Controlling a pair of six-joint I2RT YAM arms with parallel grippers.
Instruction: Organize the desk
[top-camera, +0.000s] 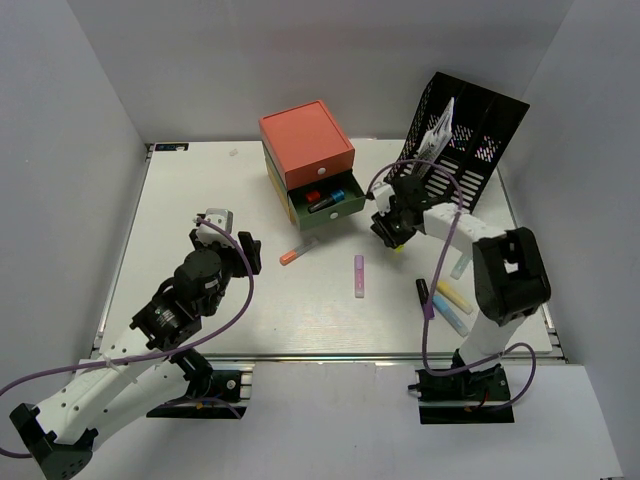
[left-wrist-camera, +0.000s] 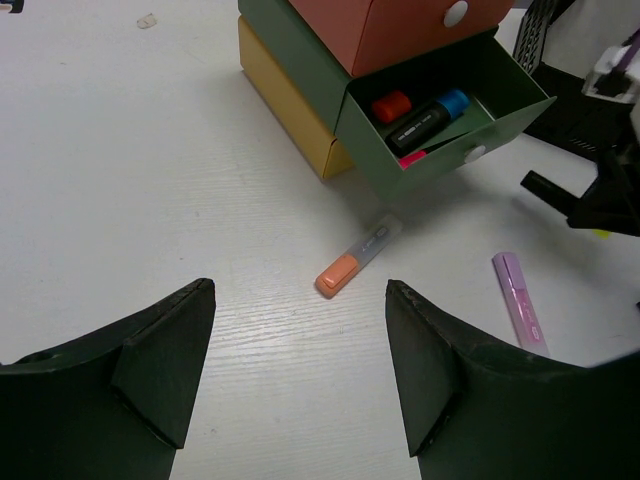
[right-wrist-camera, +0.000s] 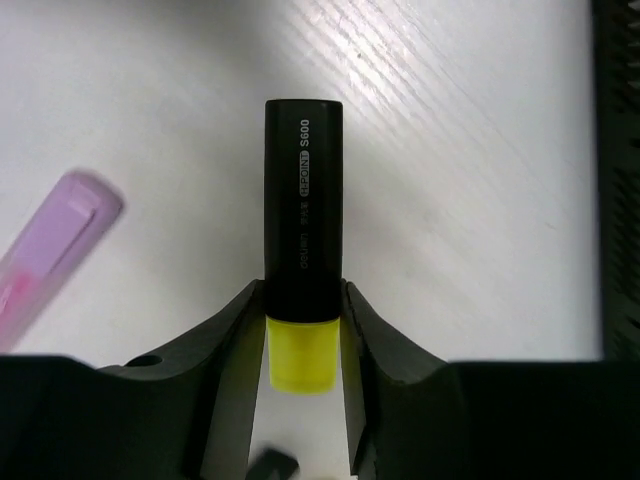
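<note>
The white worktop (top-camera: 200, 200) fills the floor between the walls. Toward its three-o'clock side, the black-and-yellow highlighter (right-wrist-camera: 303, 200) is clamped in the right hand (right-wrist-camera: 303, 295). Its long axis runs straight out to twelve o'clock in the wrist view (lifted or not, I cannot tell). The open green drawer (top-camera: 330, 205) lies close at ten o'clock of that hand, so the right arm is nearer. The left hand (left-wrist-camera: 300, 295) stands wide and empty.

Counted: one drawer unit (top-camera: 305, 140), one file rack (top-camera: 470, 130), one orange highlighter (left-wrist-camera: 355, 258), one purple highlighter (top-camera: 358, 275) and several others loose.

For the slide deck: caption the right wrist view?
Right gripper clamps a black highlighter with a yellow end, over the white desk.
</note>
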